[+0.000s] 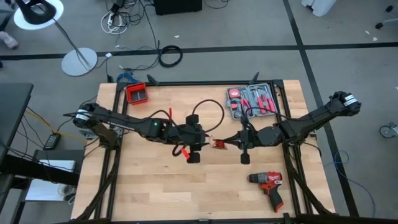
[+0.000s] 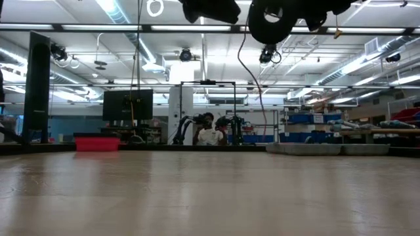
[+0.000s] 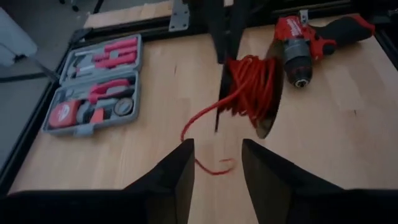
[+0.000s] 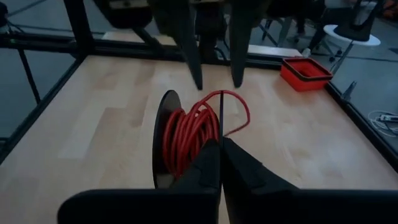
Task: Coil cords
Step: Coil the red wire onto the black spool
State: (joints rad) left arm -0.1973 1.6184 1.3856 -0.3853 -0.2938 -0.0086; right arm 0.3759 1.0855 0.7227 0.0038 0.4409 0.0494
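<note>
The cords are a small coil of red cord loops wound on a spool with dark round flanges. They hang in the air over the middle of the table. In the high view the coil sits between both grippers. My right gripper is shut on it from the table's right side. My left gripper is open just to the left of the coil, and its fingers stand apart from the loops. A loose red end droops from the coil. A black wire loop arcs toward the far edge. My right gripper pinches the spool's flange between its two shut fingers, with the flange's thin black edge running up out of the pinch and the red loops lying against one finger. The fingers come nearly level from the table's right. The coil is lifted clear of the table, and its loose end hangs slack.
A grey tool case lies open at the far right, a red drill at the near right, and a red bin at the far left. A black cable ring lies on the floor. A person sits beyond the table.
</note>
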